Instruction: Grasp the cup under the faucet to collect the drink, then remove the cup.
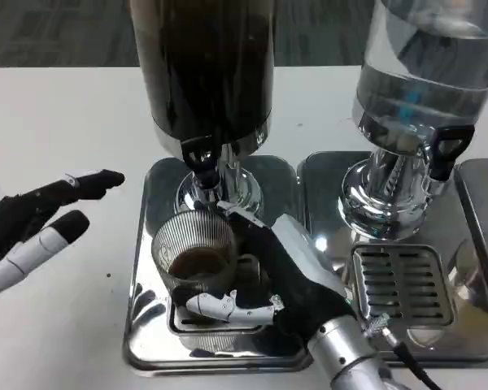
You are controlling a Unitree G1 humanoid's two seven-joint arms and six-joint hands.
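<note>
cup (197, 258) on tray (146, 325) under faucet (202, 166) | right robot hand (268, 284) beside cup | left robot hand (41, 223) left of tray

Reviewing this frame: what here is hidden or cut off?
- Dark dispenser: top cut off by the upper edge.
- Clear dispenser: top and right side cut off.
- Cup: right side hidden by the right hand.
- Left hand: palm and wrist past the left edge.

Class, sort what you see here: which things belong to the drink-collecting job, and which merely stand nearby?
Part of the job: ribbed glass cup; dark drink dispenser with its faucet; right hand closing around the cup.

Merely nearby: clear dispenser; its drip grille; left hand, holding nothing.
</note>
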